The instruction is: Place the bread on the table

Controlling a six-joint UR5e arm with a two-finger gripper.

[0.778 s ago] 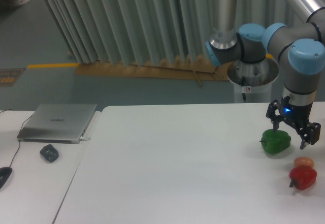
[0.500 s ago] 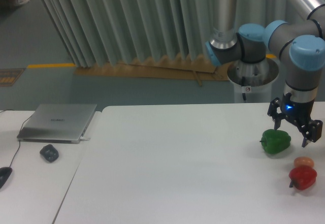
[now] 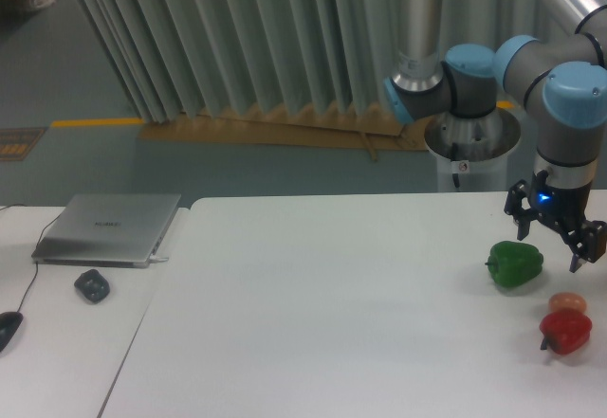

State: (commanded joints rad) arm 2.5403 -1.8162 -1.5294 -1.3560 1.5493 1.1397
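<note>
White matte desk [image 3: 313,304] is seen with a glossy green pepper [image 3: 515,263], a red pepper [image 3: 565,331] and a small orange-tan piece [image 3: 567,301] just behind the red one; whether that piece is the bread cannot be told, as only a rounded top is shown. Black two-finger end effector [image 3: 556,242] is held spread, empty, above the green pepper's right side. No grasp is made yet; pickup and placement are judged left.

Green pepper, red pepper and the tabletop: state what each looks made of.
Green pepper: smooth, slightly glossy skin; a real vegetable or a plastic replica, the picture cannot settle which. Red pepper: same smooth sheen, same doubt. Table: plain white matte surface with no grain, probably laminate or painted board.
</note>
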